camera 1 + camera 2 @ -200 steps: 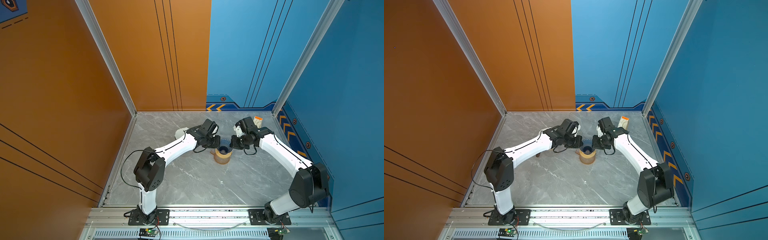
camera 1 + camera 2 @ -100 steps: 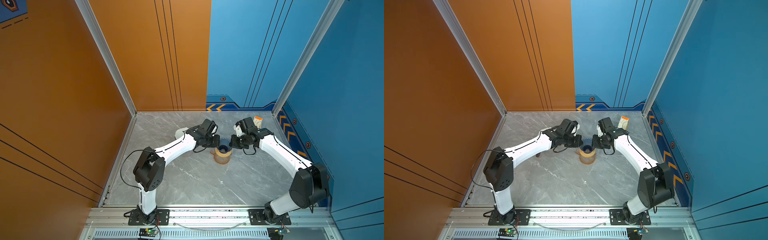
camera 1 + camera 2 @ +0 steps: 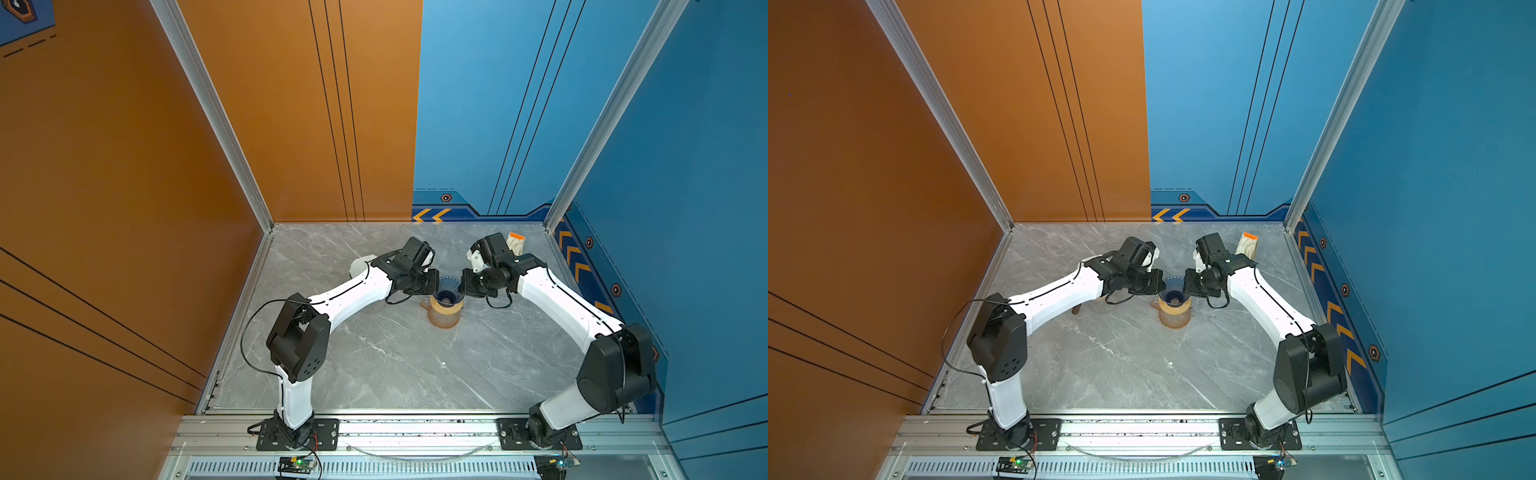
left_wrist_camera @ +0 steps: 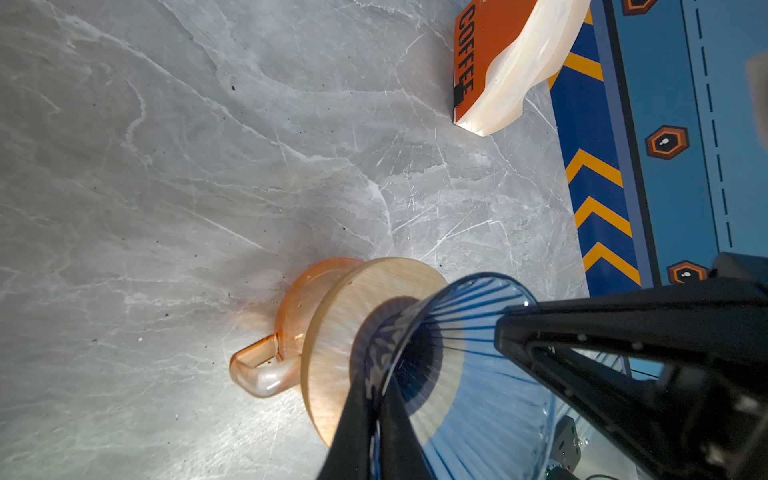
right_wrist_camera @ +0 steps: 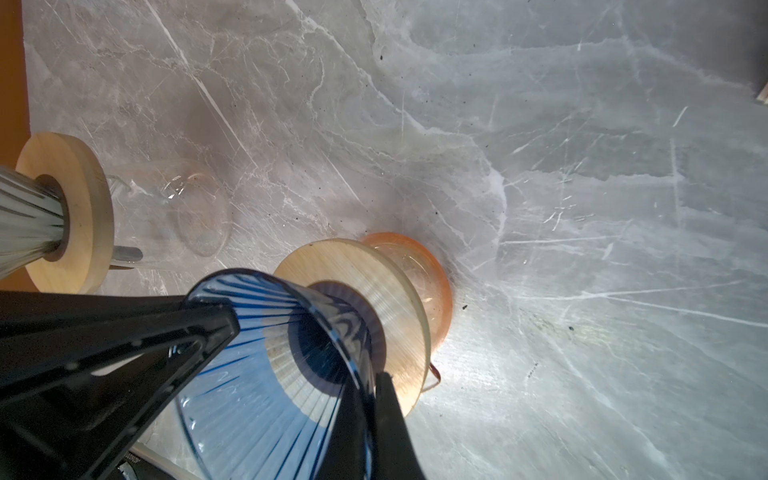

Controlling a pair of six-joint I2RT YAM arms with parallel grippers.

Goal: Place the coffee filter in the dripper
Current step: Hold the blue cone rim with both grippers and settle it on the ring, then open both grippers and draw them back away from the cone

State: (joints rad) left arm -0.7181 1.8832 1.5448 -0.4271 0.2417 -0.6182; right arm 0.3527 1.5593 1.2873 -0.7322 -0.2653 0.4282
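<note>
A blue ribbed glass dripper (image 3: 448, 287) (image 3: 1174, 287) with a wooden collar stands on an orange glass carafe (image 3: 444, 316) (image 3: 1174, 318) mid-table. My left gripper (image 3: 435, 282) (image 4: 376, 392) is shut on the dripper's (image 4: 469, 374) rim from the left. My right gripper (image 3: 463, 284) (image 5: 370, 388) is shut on the opposite side of the rim of this dripper (image 5: 249, 395). No filter lies inside the cone. A stack of white coffee filters (image 3: 516, 242) (image 3: 1248, 246) (image 4: 523, 62) in an orange "COFFEE" holder rests at the back right, apart from both grippers.
A second, clear dripper (image 5: 25, 224) with a wooden collar sits on a clear glass carafe (image 5: 183, 212) to the left, partly under my left arm (image 3: 353, 291). Blue wall (image 3: 602, 282) runs close behind my right arm.
</note>
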